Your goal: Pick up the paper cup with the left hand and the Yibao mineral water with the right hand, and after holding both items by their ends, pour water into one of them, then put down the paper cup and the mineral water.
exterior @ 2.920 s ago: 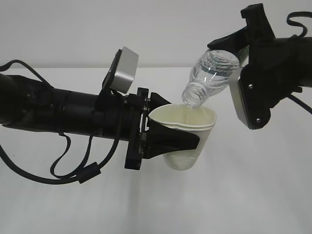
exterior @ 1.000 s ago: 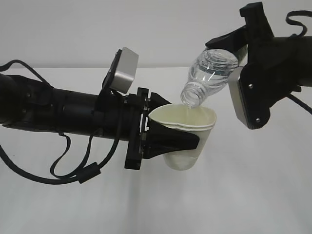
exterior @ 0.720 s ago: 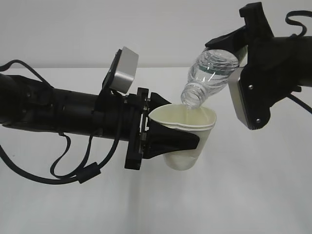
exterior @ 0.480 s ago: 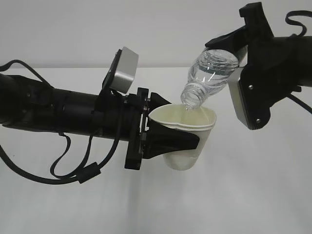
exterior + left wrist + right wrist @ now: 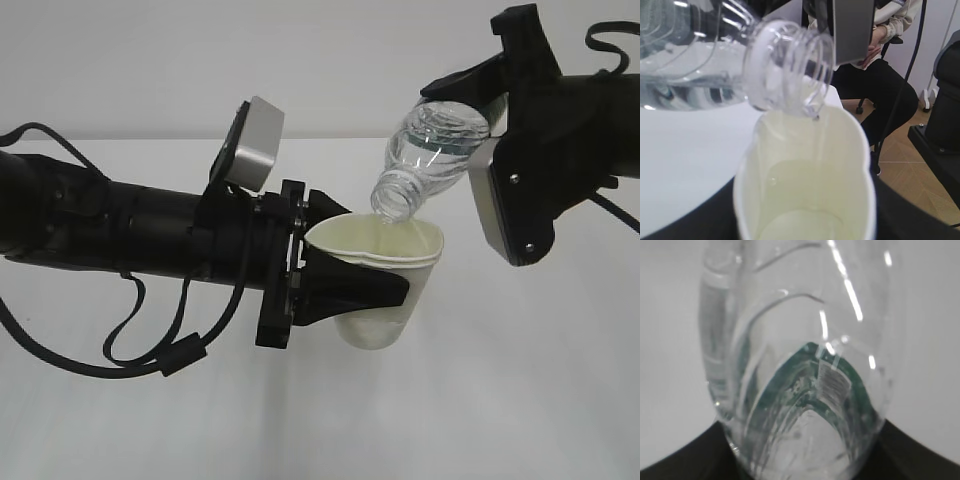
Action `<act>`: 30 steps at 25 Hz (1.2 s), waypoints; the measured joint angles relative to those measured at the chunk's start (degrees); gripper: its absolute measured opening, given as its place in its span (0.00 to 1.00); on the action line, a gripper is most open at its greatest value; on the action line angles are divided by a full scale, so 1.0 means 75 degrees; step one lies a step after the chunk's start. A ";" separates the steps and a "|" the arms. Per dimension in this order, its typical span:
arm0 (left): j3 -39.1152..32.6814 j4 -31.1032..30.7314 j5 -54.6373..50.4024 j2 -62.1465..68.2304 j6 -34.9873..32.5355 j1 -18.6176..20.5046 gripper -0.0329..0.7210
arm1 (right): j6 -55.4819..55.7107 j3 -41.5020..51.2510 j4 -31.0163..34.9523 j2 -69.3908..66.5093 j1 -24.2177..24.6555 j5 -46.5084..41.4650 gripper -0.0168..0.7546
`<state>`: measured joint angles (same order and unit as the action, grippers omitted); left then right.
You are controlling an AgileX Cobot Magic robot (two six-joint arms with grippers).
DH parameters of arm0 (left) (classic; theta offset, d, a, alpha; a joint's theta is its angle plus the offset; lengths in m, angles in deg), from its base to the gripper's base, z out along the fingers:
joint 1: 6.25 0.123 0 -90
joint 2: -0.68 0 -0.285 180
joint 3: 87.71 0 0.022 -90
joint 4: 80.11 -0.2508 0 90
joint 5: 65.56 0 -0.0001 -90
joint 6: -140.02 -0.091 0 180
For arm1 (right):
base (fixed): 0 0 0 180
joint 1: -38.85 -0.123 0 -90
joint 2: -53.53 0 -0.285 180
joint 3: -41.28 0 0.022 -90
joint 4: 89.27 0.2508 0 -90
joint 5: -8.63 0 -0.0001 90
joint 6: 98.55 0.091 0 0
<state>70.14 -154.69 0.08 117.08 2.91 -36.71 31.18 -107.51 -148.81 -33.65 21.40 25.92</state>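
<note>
The white paper cup hangs above the table, its rim squeezed into an oval, with my left gripper shut on its sides. From above in the left wrist view, the paper cup has pale water in its bottom. The Yibao mineral water, a clear bottle with a green label, is tilted neck-down, its open mouth just over the cup's rim. A thin trickle runs from the mouth into the cup. My right gripper is shut on the bottle's base end. The right wrist view is filled by the bottle.
The white table lies below both arms. A black cable loops under the left arm. Past the table's edge in the left wrist view sit a person and dark equipment.
</note>
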 joint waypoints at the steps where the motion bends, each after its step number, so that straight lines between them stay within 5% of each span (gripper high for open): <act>1: 0.0000 0.0000 0.0000 0.0000 0.0000 0.0000 0.53 | 0.0000 0.0000 0.0000 0.0000 0.0000 0.0013 0.57; 30: 0.0000 -0.0025 0.0000 0.0000 0.0000 0.0000 0.53 | -0.0033 -0.0169 0.0000 0.0000 0.0000 0.0030 0.57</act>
<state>70.14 -154.88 0.08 117.08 2.91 -36.71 30.93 -108.78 -148.81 -33.65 21.40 26.15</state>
